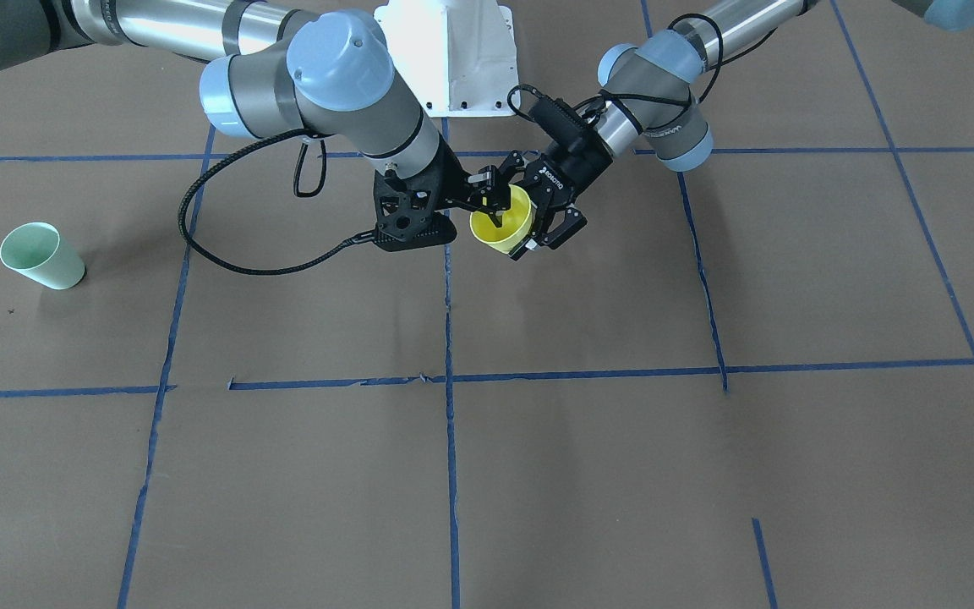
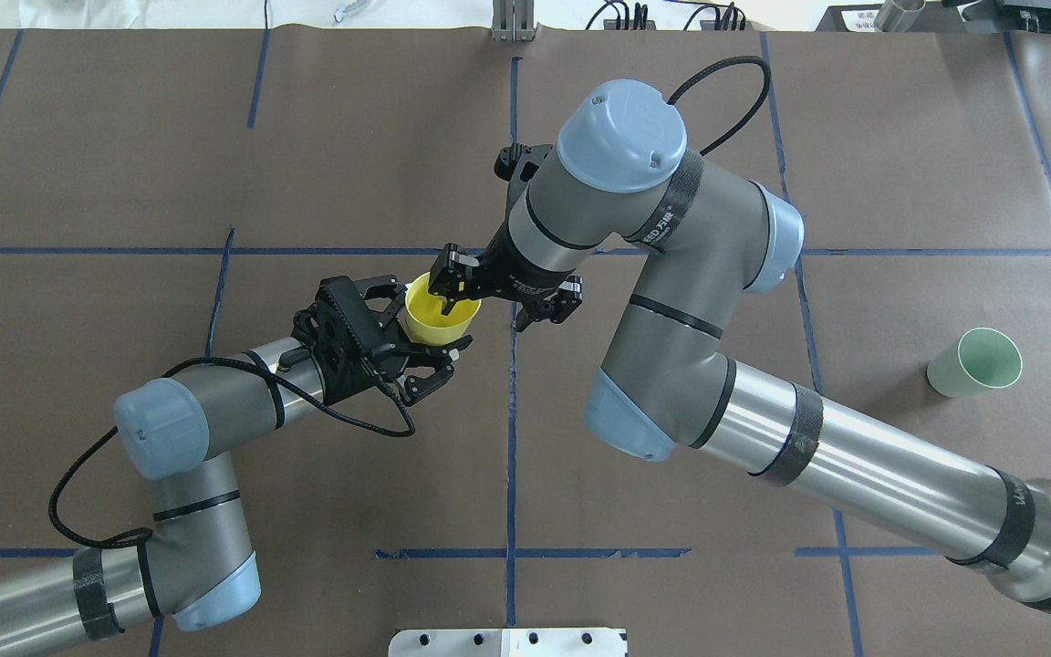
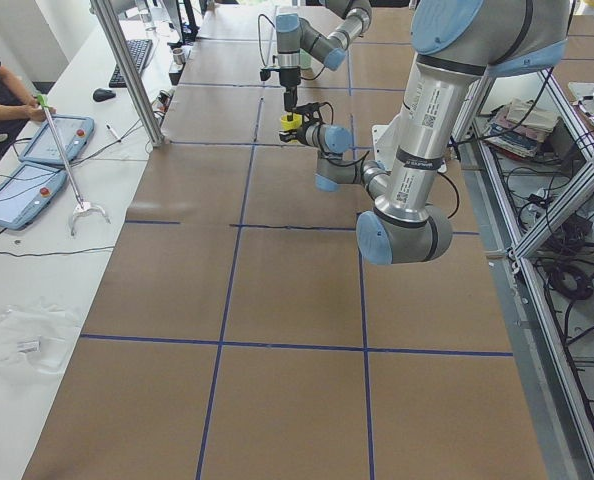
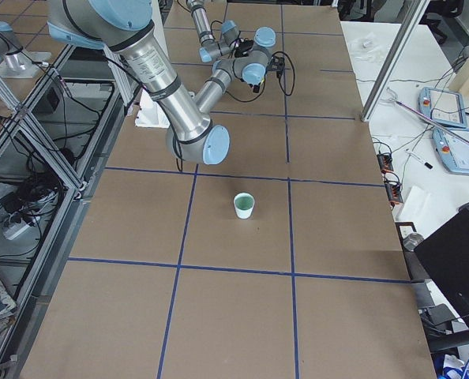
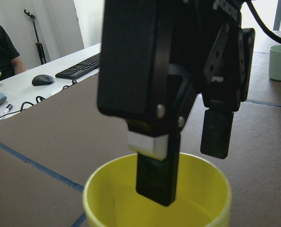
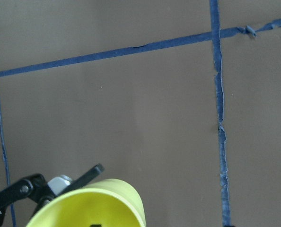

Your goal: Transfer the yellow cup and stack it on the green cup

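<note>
The yellow cup [image 2: 430, 319] hangs in the air over the table's middle, rim up and tilted. My left gripper [image 2: 432, 324] is shut on its lower body from the side. My right gripper [image 2: 489, 306] is open and comes down on the rim. One of its fingers [image 5: 154, 184] is inside the cup and the other finger [image 5: 216, 137] is outside the wall. The cup also shows in the front view [image 1: 495, 238] and the right wrist view [image 6: 98, 203]. The green cup [image 2: 974, 362] stands upright and alone on the table far to my right, also in the front view [image 1: 41, 255].
The brown table is marked with a grid of blue tape [image 2: 512, 438]. The white robot base [image 1: 453, 59] is behind the grippers. An operator's bench with tablets [image 3: 37, 150], a keyboard [image 5: 81, 66] and a mouse lies beyond the far table edge.
</note>
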`<state>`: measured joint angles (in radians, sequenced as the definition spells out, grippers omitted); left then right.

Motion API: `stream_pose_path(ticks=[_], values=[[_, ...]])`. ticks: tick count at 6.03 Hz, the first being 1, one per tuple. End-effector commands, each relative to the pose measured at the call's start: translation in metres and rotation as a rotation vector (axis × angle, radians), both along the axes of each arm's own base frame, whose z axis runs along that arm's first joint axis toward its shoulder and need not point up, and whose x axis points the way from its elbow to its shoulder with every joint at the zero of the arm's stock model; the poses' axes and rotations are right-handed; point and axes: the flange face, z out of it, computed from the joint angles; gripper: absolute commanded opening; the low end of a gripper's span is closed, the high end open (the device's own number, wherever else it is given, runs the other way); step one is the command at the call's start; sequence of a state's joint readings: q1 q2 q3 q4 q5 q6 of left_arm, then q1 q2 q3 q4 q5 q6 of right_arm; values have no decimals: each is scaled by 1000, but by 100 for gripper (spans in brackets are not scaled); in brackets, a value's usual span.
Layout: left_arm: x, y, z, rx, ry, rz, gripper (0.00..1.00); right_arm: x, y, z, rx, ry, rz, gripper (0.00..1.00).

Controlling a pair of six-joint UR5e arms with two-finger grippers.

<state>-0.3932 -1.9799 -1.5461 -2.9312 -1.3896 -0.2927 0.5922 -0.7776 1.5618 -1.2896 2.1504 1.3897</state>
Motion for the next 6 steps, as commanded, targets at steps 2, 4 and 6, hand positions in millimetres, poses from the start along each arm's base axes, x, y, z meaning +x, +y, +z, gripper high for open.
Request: stream_pose_path(ticks=[2, 4, 6], values=[[1, 1, -1, -4, 3, -11, 48, -4, 6, 0, 6, -4, -18, 20], [1, 1, -1, -6, 2, -25, 78, -3, 8, -1, 15, -31, -14, 0], [-1, 0, -2, -10, 11, -41, 89, -2, 9, -4, 1, -39, -6, 0]])
